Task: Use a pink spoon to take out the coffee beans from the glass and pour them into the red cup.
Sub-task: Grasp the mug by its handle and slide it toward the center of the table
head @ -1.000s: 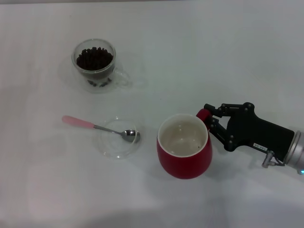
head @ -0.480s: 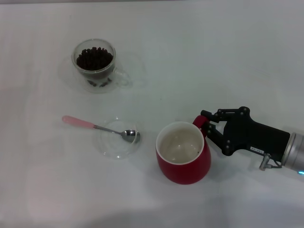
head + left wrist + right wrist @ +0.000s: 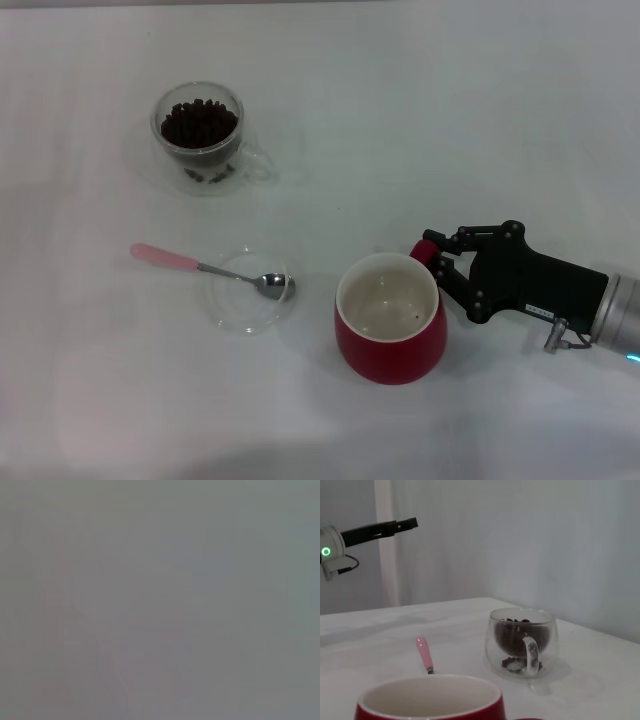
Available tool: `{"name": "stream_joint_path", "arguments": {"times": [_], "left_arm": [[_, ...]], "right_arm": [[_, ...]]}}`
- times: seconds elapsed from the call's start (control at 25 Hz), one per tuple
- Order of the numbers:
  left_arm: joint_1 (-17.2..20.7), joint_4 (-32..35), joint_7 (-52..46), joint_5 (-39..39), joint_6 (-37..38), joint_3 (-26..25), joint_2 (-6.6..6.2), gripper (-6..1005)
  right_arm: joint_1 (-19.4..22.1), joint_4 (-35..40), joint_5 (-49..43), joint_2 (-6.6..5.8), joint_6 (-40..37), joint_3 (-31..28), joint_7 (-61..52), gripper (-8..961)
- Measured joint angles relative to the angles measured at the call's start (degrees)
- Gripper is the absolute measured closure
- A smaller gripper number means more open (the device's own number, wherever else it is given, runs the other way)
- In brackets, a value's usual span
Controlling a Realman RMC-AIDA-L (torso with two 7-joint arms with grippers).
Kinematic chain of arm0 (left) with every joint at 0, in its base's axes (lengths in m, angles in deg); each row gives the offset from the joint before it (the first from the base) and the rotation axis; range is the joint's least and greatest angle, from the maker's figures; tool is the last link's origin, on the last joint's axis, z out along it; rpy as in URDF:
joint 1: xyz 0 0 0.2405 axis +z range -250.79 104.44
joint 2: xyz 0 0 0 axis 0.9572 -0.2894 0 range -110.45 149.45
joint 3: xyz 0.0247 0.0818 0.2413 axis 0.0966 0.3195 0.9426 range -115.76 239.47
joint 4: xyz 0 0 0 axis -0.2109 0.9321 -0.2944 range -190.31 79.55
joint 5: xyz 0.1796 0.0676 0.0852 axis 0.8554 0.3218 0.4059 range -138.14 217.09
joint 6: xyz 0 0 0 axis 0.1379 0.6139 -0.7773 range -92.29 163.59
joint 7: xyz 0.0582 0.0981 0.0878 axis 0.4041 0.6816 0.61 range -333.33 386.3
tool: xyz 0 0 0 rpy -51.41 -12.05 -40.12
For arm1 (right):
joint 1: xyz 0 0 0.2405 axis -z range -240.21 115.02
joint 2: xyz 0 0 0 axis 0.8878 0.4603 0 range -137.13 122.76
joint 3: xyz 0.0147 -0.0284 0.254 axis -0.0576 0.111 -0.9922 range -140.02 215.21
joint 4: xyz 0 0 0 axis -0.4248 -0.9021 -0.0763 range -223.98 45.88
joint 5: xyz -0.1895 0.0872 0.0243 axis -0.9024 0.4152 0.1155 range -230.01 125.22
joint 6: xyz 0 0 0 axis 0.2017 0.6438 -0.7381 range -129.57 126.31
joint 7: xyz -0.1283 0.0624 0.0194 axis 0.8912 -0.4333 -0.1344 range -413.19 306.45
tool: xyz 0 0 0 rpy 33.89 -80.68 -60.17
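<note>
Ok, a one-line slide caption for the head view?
Right gripper shut on the rounded red ceramic mug's handle; pink-handled metal teaspoon untouched.

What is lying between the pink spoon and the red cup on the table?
Head view: only the clear glass dish under the pink spoon; bare table to the red cup.

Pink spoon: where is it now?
Head view: the pink spoon lies left of the red cup, bowl resting in a clear glass dish, handle pointing left.
</note>
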Motion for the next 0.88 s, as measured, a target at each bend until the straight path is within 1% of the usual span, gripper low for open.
{"name": "stream_joint_path", "arguments": {"times": [0.4, 0.72, 0.88], "left_arm": [[0.16, 0.32, 0.0, -0.14, 0.0, 0.0, -0.09, 112], [0.22, 0.42, 0.0, -0.2, -0.01, 0.0, -0.09, 112], [0.52, 0.51, 0.0, -0.35, -0.01, 0.0, -0.14, 111]], "right_arm": [[0.03, 1.15, 0.02, 0.0, 1.43, 0.4, 0.12, 803], [-0.01, 1.95, 0.53, 0.0, 2.74, 0.33, -0.18, 678], [0.16, 2.12, 0.56, -0.22, 2.57, 0.27, -0.2, 609]]}}
